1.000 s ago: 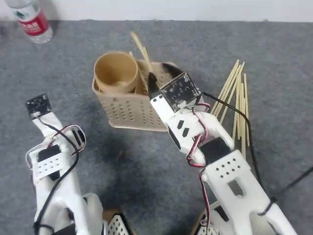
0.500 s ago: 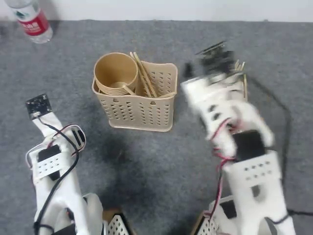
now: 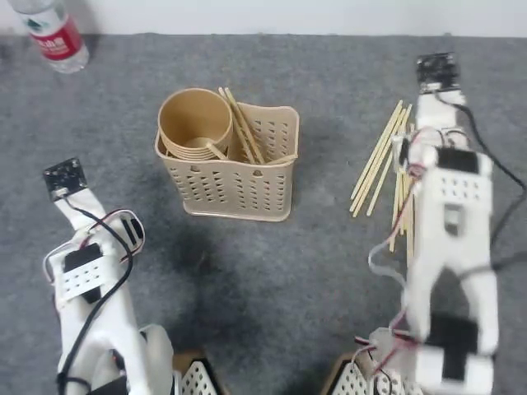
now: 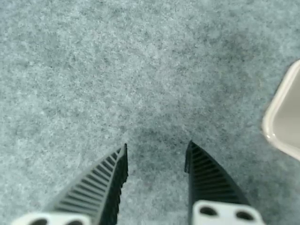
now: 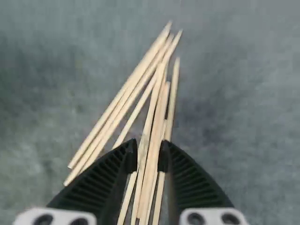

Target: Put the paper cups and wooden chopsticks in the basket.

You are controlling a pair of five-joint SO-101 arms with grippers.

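The right arm (image 3: pixel 449 193) is swinging away from the basket (image 3: pixel 239 191) and back over the loose chopsticks (image 3: pixel 377 161) on the gray carpet (image 3: pixel 288 271). The right gripper (image 5: pixel 147 149) is hanging over them, jaws just a little apart. Some chopsticks are leaning in the basket beside the stacked paper cups (image 3: pixel 195 123). The left gripper (image 4: pixel 157 157) is sitting half open over bare carpet. The chopsticks are thin, smooth wood. The basket is plastic with lots of holes, and the carpet is fuzzy.

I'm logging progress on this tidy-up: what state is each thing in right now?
Basket: upright, partly filled.
Paper cups: stacked, upright inside the basket.
Basket chopsticks: leaning inside, beside the cups.
Loose chopsticks: lying flat on the carpet, not yet collected.
Left tool: open, empty.
Right tool: slightly open, above the loose chopsticks.
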